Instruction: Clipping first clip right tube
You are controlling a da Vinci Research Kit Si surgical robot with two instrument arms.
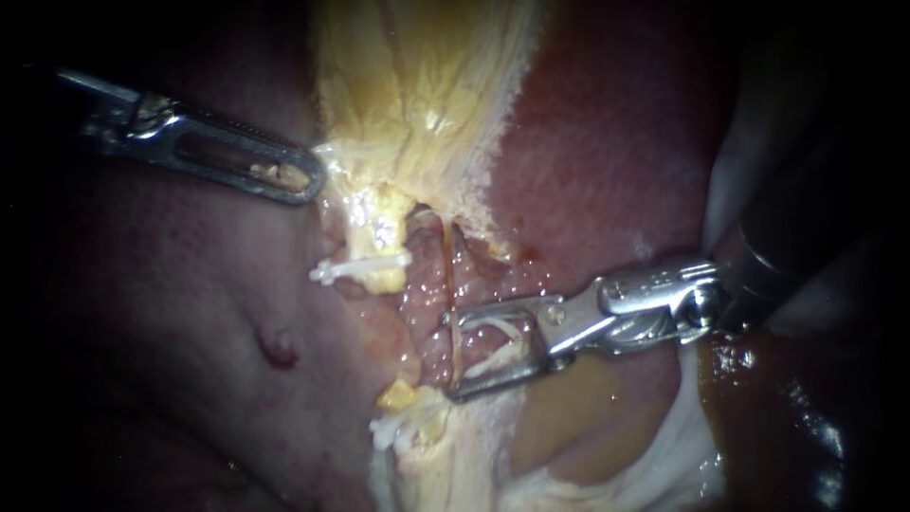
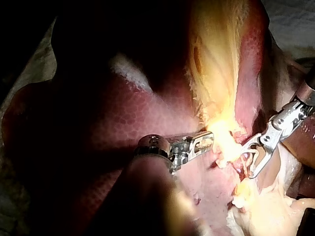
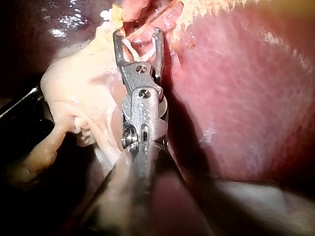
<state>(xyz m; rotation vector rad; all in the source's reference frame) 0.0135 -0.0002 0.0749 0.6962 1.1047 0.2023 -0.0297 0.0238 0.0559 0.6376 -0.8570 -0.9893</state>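
Right tube (image 1: 452,280) runs as a thin pale strand down from the gallbladder (image 1: 417,85) and lies in the mouth of my right instrument (image 1: 453,356). Those jaws stand wide apart and carry an open clip (image 1: 493,329), one white leg against each jaw, not yet squeezed. My left instrument (image 1: 305,178) is, as far as I can tell through the slot in its jaw, clenched on the gallbladder's yellow edge and holds it taut.

My worry is that the tube sits close to the jaw tips, not deep in the clip's throat. If I squeeze from here, the clip may catch only part of the tube or slide off it. The lower jaw tip is near yellowish tissue, so it could pinch that in too, or dig into the liver (image 1: 607,171) behind. Should my left hold slip, the tube would slacken and could drop out of the mouth. A closed white clip (image 1: 360,268) lies near on the left, and crowding it would be a mistake.

Only the endoscope view shows the tube at the tips together with that neighbouring clip. My right wrist view looks along the shaft at the jaws straddling the strand, with pale fatty tissue (image 3: 74,93) beside the instrument. My left wrist view is lost to glare at the left jaws, yet gives the right jaws side-on.
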